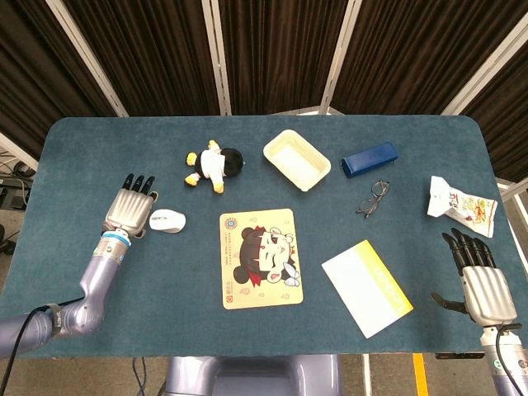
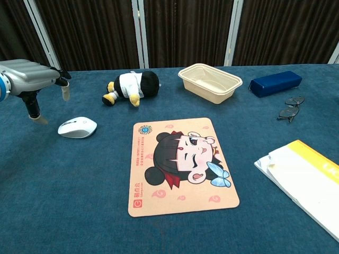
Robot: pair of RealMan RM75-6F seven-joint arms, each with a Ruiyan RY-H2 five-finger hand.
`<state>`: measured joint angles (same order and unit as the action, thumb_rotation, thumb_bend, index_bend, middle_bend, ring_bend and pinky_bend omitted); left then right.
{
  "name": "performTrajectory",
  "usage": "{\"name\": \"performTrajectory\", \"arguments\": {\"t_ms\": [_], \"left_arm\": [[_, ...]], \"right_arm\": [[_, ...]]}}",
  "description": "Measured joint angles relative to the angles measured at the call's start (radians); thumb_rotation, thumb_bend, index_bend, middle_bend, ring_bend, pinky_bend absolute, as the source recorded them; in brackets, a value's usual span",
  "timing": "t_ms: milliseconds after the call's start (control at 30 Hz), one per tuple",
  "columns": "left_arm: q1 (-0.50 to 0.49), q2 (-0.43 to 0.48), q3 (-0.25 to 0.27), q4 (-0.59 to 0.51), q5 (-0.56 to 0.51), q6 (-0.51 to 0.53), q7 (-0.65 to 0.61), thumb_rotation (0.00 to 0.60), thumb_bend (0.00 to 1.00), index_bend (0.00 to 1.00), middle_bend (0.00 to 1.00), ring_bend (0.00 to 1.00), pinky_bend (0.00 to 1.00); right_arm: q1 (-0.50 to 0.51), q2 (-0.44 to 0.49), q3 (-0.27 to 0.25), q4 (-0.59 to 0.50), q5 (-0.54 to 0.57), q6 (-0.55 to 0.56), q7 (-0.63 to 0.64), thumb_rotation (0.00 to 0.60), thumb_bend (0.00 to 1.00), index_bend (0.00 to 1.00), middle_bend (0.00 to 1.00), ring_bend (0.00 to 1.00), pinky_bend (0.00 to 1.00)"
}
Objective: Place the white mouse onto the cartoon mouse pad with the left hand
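Note:
The white mouse lies on the blue table, left of the cartoon mouse pad. My left hand hovers just left of the mouse and above the table, fingers spread, holding nothing and not touching the mouse. My right hand hovers open above the table's front right corner, seen only in the head view.
A plush toy lies behind the mouse. Farther right are a cream food container, a blue case, glasses, a snack packet and a white-and-yellow booklet.

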<state>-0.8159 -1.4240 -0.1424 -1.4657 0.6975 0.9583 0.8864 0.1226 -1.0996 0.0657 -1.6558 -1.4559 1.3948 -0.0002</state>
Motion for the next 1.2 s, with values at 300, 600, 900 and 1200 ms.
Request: {"name": "performTrajectory", "arguments": {"t_ms": [300, 600, 900, 1200], "left_arm": [[-0.064, -0.06, 0.018, 0.046, -0.102, -0.029, 0.067, 0.6, 0.17, 0.31, 0.0, 0.0, 0.0], [-0.111, -0.122, 0.034, 0.107, -0.182, -0.034, 0.101, 0.6, 0.17, 0.31, 0.0, 0.0, 0.0], [-0.137, -0.153, 0.033, 0.162, -0.227, -0.04, 0.104, 0.6, 0.17, 0.31, 0.0, 0.0, 0.0], [-0.16, -0.188, 0.04, 0.212, -0.265, -0.061, 0.112, 0.6, 0.2, 0.33, 0.0, 0.0, 0.0]], "right_arm": [[0.001, 0.002, 0.0, -0.001, 0.0, -0.003, 0.006, 0.6, 0.11, 0.0, 0.0, 0.0, 0.0], [0.001, 0.004, -0.001, -0.001, -0.001, -0.004, 0.01, 0.6, 0.11, 0.0, 0.0, 0.0, 0.0], [0.002, 0.005, -0.001, 0.0, -0.001, -0.005, 0.013, 0.6, 0.11, 0.0, 0.0, 0.0, 0.0], [0.002, 0.004, -0.001, -0.001, -0.001, -0.005, 0.011, 0.6, 0.11, 0.0, 0.0, 0.0, 0.0]]}}
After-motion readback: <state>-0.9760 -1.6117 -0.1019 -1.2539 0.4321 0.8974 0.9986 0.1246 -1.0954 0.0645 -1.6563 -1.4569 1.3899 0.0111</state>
